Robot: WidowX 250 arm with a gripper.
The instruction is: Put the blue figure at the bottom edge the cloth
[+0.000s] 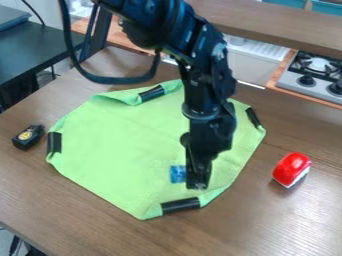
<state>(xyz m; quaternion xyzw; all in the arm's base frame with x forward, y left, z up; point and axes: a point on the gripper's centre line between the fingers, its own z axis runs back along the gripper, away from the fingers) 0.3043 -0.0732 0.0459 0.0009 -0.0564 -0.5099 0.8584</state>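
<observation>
Held in the gripper above the green cloth (113, 150) in the camera view, the blue figure (177, 174) looks small and blocky, a bright blue with paler patches; its finer shape is too small to tell. It is over the cloth's lower part, up from the black strip (180, 205) on the bottom edge. The black gripper (198, 185) hangs down to it, on the side toward the red object (291, 169). How wide the gripper stands I cannot tell.
</observation>
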